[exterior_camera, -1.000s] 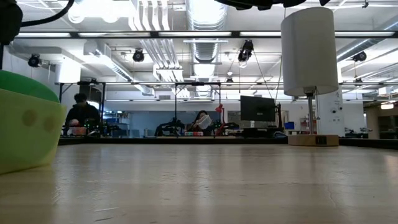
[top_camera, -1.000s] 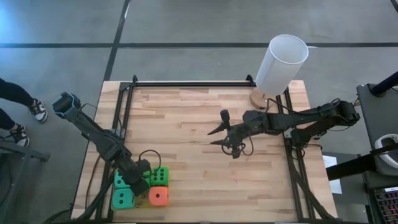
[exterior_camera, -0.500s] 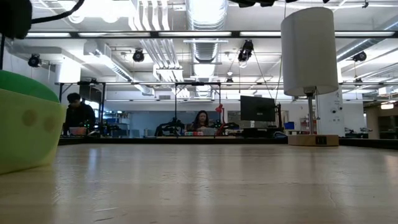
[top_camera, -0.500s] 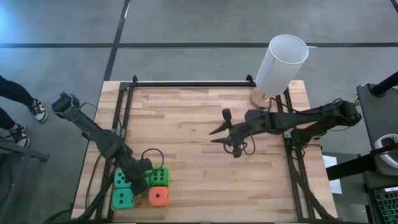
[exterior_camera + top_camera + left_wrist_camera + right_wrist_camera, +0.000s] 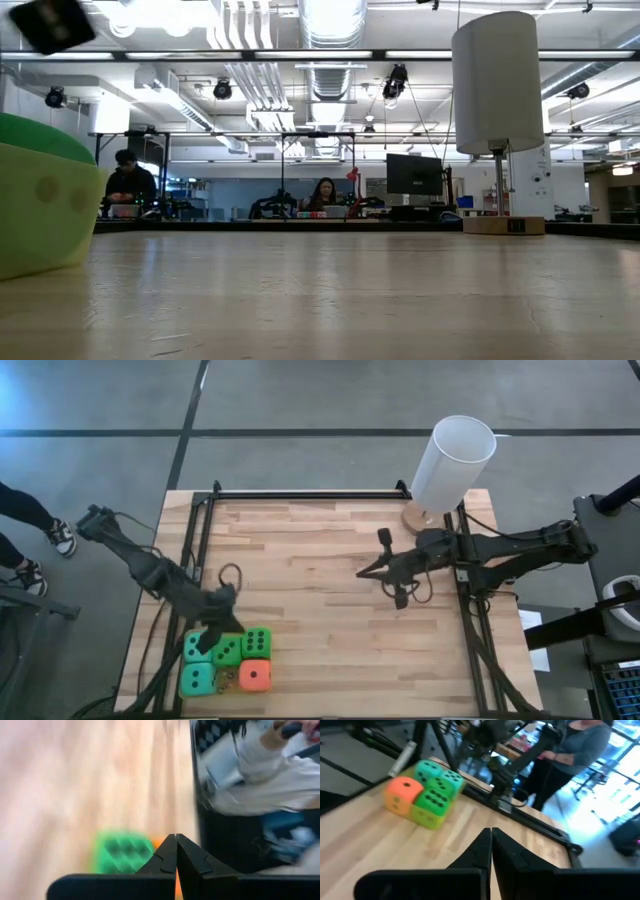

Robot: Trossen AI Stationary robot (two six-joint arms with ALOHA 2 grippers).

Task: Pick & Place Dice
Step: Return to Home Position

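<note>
The left gripper (image 5: 176, 839) hangs with its fingers pressed together and empty, the five dice (image 5: 228, 654) bunched in the see-through yellow bin just ahead of its tips. The right gripper (image 5: 490, 832), likewise closed on nothing, points at them from well apart, near the white cylinder (image 5: 452, 460). I'd say this is homing; each arm need only fold back clear.
</note>
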